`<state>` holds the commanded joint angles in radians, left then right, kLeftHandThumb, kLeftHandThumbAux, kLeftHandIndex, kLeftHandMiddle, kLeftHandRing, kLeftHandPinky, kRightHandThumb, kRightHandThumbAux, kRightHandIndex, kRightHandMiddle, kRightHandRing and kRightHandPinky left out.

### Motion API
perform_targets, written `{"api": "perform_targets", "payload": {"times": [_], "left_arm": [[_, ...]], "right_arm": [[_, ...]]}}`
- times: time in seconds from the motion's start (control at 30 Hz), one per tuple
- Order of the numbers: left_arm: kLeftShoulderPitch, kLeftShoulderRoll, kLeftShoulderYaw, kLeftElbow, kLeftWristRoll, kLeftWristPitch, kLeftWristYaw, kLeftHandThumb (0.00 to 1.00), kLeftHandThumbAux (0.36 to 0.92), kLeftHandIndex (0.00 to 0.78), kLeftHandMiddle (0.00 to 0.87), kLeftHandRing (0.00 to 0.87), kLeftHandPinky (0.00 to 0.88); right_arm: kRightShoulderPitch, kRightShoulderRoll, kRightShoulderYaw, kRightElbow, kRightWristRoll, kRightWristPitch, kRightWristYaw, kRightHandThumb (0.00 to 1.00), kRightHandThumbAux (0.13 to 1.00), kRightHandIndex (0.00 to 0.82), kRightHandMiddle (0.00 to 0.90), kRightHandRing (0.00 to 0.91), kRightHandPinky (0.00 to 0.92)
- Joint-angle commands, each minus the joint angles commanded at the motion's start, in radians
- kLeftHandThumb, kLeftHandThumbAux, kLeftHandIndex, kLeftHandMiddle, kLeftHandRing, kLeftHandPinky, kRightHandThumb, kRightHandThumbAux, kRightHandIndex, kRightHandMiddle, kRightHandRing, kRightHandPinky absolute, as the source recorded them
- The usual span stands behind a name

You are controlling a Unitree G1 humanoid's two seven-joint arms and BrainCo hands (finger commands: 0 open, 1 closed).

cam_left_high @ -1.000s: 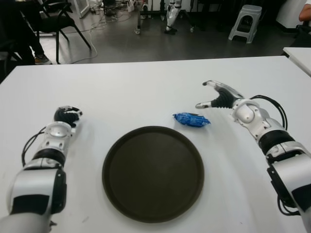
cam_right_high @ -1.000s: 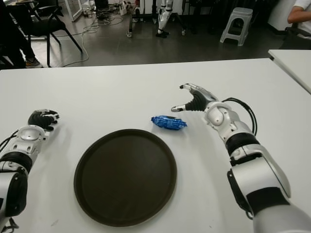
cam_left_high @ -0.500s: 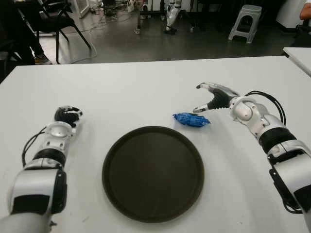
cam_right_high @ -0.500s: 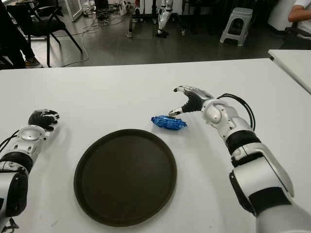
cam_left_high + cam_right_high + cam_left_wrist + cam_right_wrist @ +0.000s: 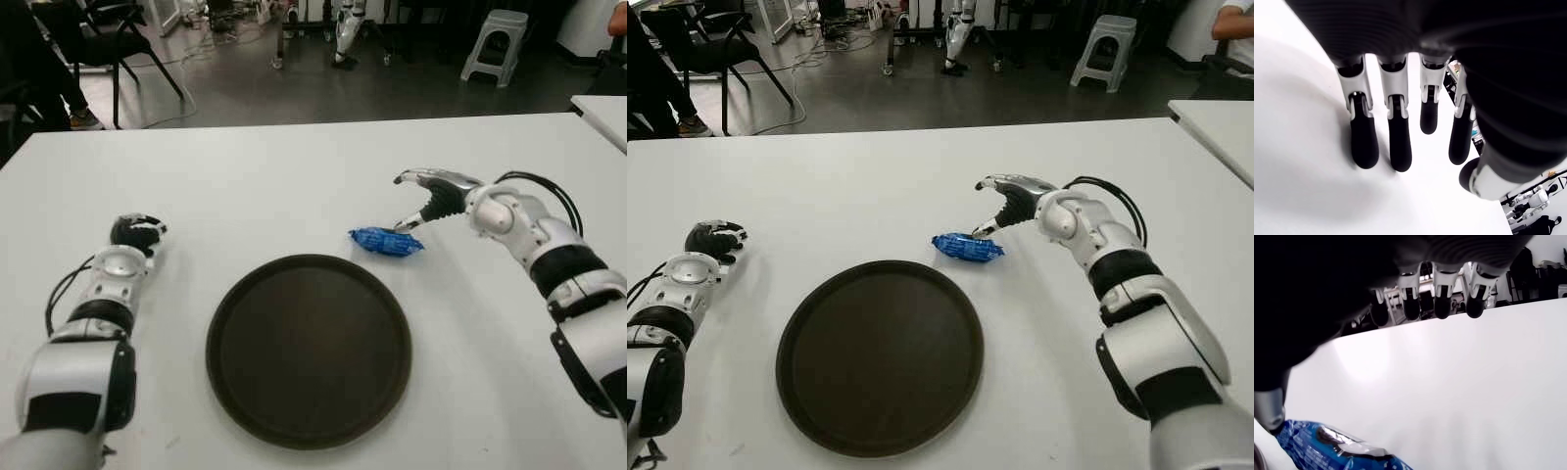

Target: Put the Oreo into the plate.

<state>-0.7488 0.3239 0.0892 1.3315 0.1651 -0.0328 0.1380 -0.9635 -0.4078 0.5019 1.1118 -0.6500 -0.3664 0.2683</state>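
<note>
The blue Oreo pack is lying just off the plate rim, upper right. The right hand is hovering spread, thumb seemingly touching it; the left hand is sitting relaxed, far left.

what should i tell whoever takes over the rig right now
Right hand: open, fingers spread above the far right end of the blue Oreo pack, thumb tip at the pack, no grasp yet.
Left hand: idle, holds nothing, left of the plate.
Oreo pack lies on the white table, just beyond the plate's far right rim.
Done: reach only.
Left: close on the pack, lift, place it in the plate.
</note>
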Motion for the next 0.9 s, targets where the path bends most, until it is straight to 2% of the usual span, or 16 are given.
{"api": "perform_targets", "payload": {"times": [0.3,0.5,0.9], "left_arm": [[-0.003,-0.005,-0.002,-0.002,0.002,0.008,0.013,0.672,0.726,0.398,0.137,0.159,0.184],[-0.004,-0.007,-0.003,-0.003,0.001,0.011,0.016,0.673,0.726,0.398,0.138,0.154,0.167],[-0.003,-0.009,0.004,-0.005,-0.006,0.002,0.007,0.674,0.726,0.398,0.122,0.136,0.162]], "right_arm": [[-0.035,0.009,0.014,0.023,-0.004,0.007,0.075,0.0,0.554,0.0,0.0,0.0,0.031],[-0.07,0.036,0.038,0.064,-0.026,0.044,0.106,0.0,0.57,0.0,0.0,0.0,0.031],[-0.134,0.063,0.077,0.133,-0.045,0.078,0.185,0.0,0.613,0.0,0.0,0.0,0.026]]}}
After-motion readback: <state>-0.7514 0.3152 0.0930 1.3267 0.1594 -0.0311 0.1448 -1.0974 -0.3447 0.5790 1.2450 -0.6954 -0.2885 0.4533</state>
